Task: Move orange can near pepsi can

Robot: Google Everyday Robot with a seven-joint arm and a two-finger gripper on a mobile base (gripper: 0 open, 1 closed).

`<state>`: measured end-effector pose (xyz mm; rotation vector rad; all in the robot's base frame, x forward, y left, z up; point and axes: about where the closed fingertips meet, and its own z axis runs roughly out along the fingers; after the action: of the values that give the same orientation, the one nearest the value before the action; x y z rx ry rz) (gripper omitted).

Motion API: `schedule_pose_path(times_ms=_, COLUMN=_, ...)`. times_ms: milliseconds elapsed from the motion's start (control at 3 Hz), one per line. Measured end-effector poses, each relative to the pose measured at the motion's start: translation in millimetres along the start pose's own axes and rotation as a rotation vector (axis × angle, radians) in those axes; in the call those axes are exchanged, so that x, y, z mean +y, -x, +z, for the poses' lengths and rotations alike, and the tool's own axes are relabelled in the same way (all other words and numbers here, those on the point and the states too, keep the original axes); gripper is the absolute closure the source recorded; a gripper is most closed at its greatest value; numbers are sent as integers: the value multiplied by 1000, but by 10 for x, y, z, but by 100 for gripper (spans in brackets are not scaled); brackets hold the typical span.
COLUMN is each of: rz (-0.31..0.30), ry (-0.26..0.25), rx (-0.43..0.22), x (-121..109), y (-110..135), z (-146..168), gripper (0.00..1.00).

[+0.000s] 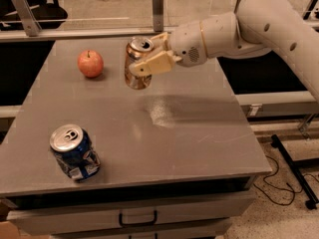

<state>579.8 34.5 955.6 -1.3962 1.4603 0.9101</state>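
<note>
The orange can (136, 63) is an orange-gold drink can with a silver top, held tilted above the far middle of the grey table (199, 128). My gripper (149, 58) is shut on the orange can, one cream finger (152, 63) across its front. The pepsi can (75, 152) is a dented blue can with a silver top, standing at the table's near left corner, well apart from the orange can.
A red apple (90, 63) sits at the far left, just left of the held can. My white arm (259, 24) reaches in from the upper right. A drawer handle (137, 217) shows below the front edge. Railing posts (158, 6) stand behind the table.
</note>
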Motion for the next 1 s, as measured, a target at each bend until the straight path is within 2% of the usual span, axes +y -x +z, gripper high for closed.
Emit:
schedule_pose_path(times_ms=333, rz=1, ry=0, rx=1, x=-1, y=-4, z=-1, gripper=100)
schedule_pose_path(times_ms=667, rz=28, ry=86, rx=40, x=311, y=-49, z=112, gripper=100)
schedule_pose_path(times_ms=1000, rz=57, ry=171, rx=84, x=731, y=-88, z=226, gripper=100)
